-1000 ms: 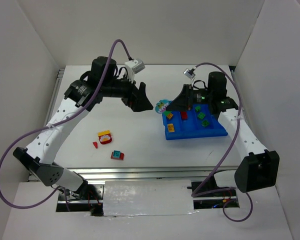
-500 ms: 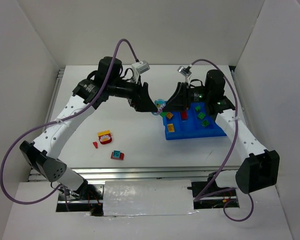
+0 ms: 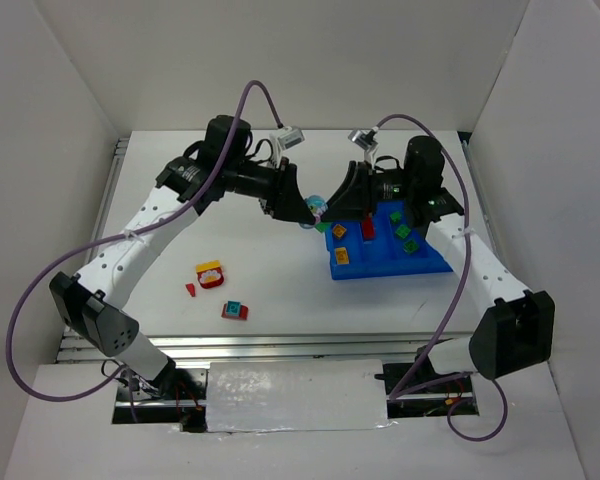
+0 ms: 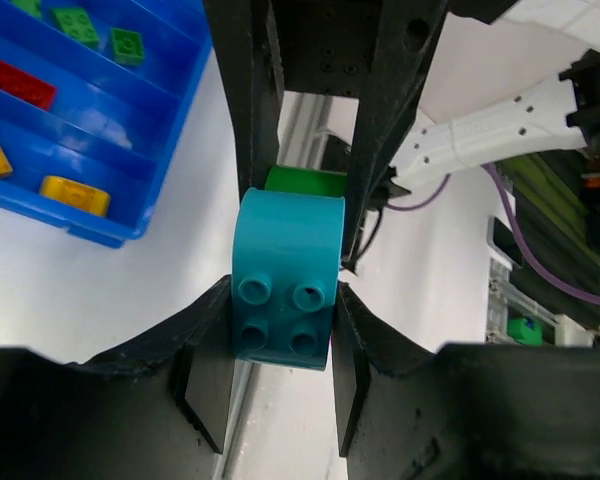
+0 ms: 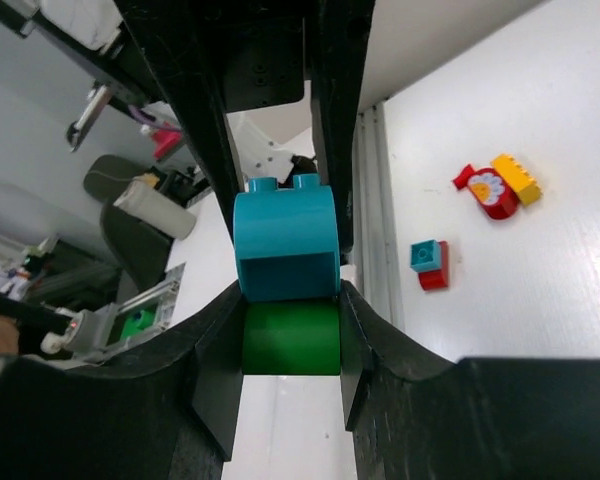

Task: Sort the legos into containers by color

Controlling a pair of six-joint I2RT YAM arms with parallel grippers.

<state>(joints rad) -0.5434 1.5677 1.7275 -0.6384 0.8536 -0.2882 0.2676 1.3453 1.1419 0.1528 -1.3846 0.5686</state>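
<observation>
Above the table, just left of the blue tray [image 3: 390,264], a two-coloured lego hangs between both arms. My left gripper [image 3: 307,212] is shut on its teal half [image 4: 285,290], the studs facing the left wrist camera. The green half [image 5: 290,338] sits between the pads of my right gripper [image 3: 331,214], which is shut on it. The two grippers [image 4: 283,305] [image 5: 290,325] face each other nose to nose. In the tray's containers lie yellow legos [image 3: 342,255], a red lego [image 3: 368,230] and green legos [image 3: 402,232].
On the white table at the left lie a red-and-yellow lego [image 3: 210,273], a tiny red piece [image 3: 190,289] and a teal-and-red lego [image 3: 235,310]. White walls stand on three sides. A metal rail runs along the left and near edges.
My left arm swung right to meet the right gripper, and its jaws shut on the teal half. The right gripper shifted slightly left, still holding the lego.
</observation>
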